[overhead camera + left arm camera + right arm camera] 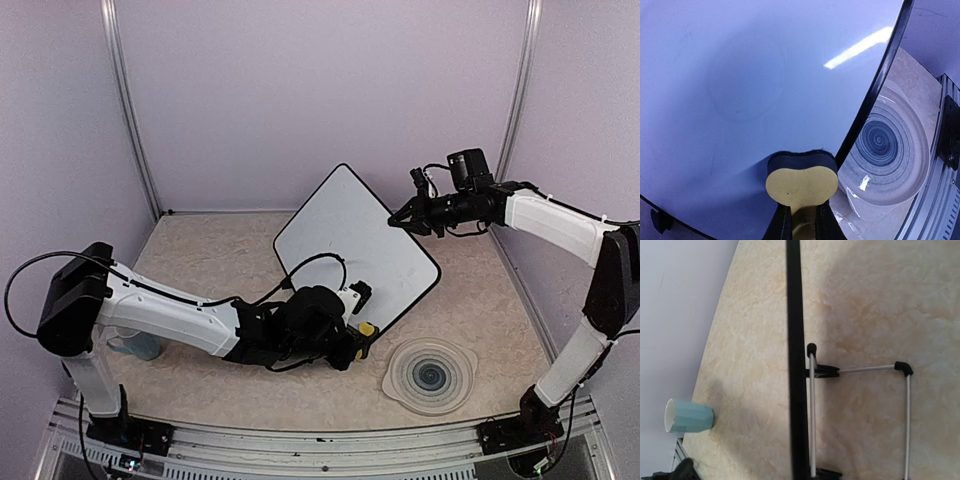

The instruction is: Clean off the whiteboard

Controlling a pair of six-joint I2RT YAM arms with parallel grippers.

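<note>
Yellow-backed eraser, gripped tight in the left claw, its dark felt against the whiteboard by the board's near corner.
The right claw is clenched at the board's right edge; its fingers are cut off from its own camera, so a pinch on the black frame cannot be told. The board leans on a wire stand mid-bench, blank but for a faint oval ghost. A ribbed plate lies just beside it; a pale blue cup is half hidden behind the left arm. Mottled beige bench, lilac walls.
</note>
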